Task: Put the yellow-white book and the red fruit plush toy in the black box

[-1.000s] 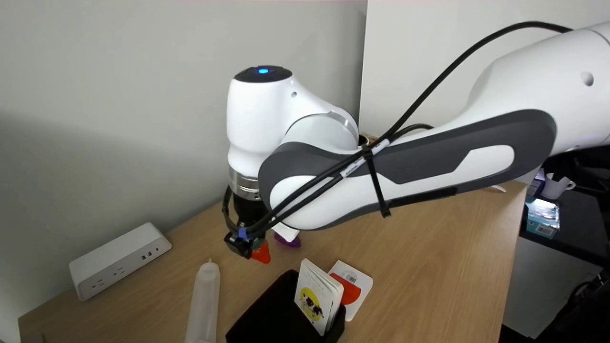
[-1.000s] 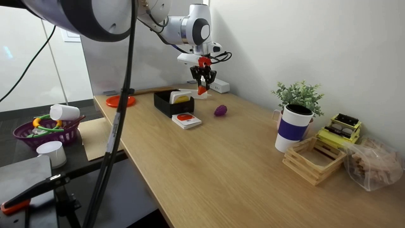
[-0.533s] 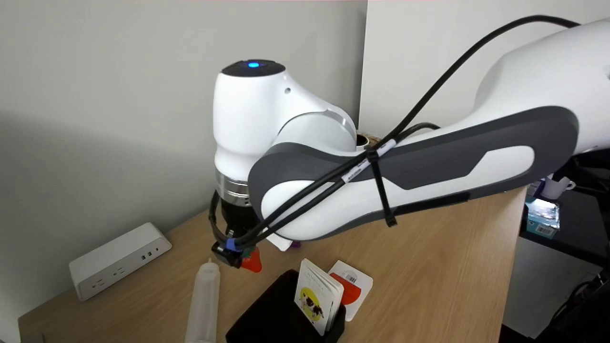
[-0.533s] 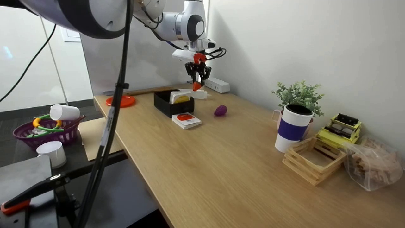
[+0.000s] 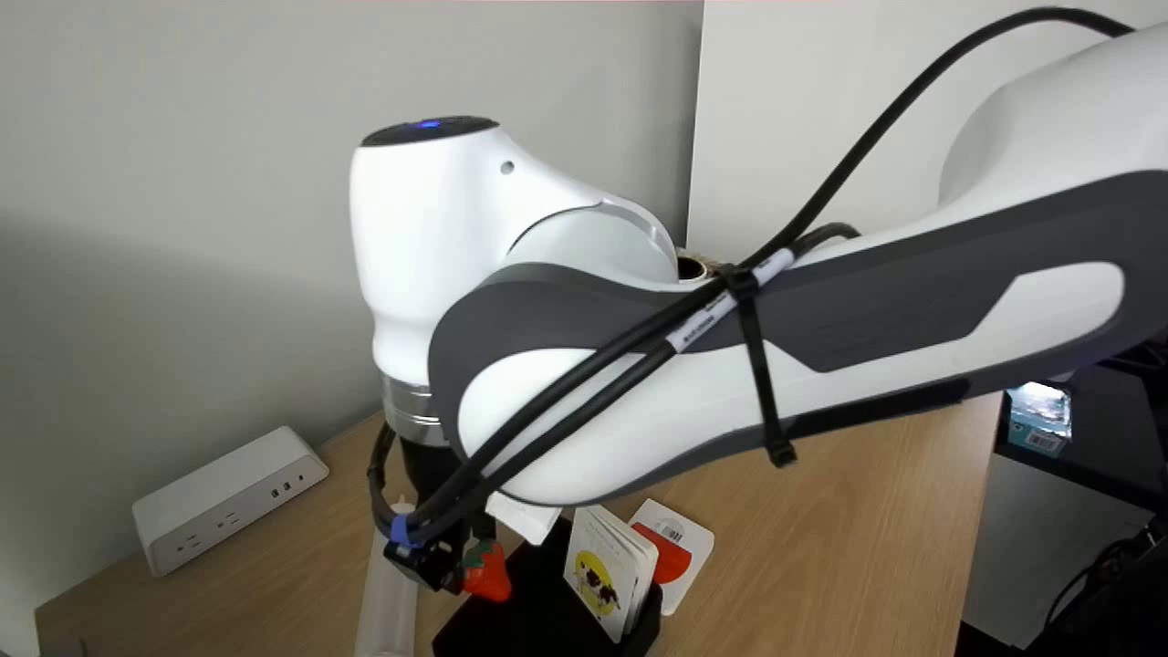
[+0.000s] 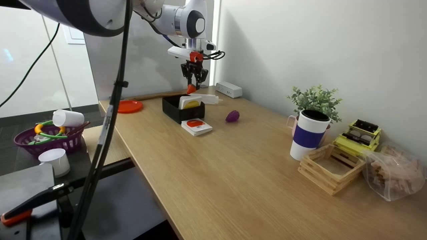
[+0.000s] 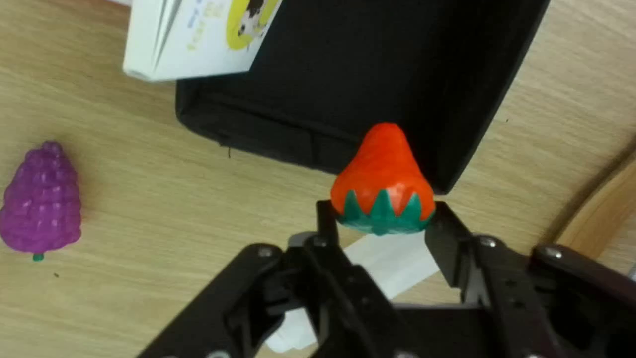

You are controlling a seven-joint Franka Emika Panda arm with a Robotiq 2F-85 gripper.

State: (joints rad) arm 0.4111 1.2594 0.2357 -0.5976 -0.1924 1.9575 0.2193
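The red fruit plush toy, a strawberry with green leaves (image 7: 382,169), is pinched by its leafy end between the fingers of my gripper (image 7: 383,215). Its tip overlaps a corner of the black box (image 7: 348,64) in the wrist view. In an exterior view the toy (image 6: 191,88) hangs slightly higher than the box (image 6: 172,112), near its far end. The yellow-white book (image 5: 602,575) stands tilted in the opposite end of the box, its top rising above the rim. Part of the box interior (image 5: 534,607) is hidden behind the toy and gripper.
A white square book with a red disc (image 6: 196,126) lies against the box's outside. A purple fruit toy (image 7: 42,199) rests on the table. Beside the box are a pale squeeze bottle (image 6: 209,99) and a red plate (image 6: 130,106); a white socket box (image 5: 228,497) stands by the wall.
My gripper has carried the strawberry toward the black box, left and down in an exterior view, from over the table to the box's edge. The book and box have stayed put.
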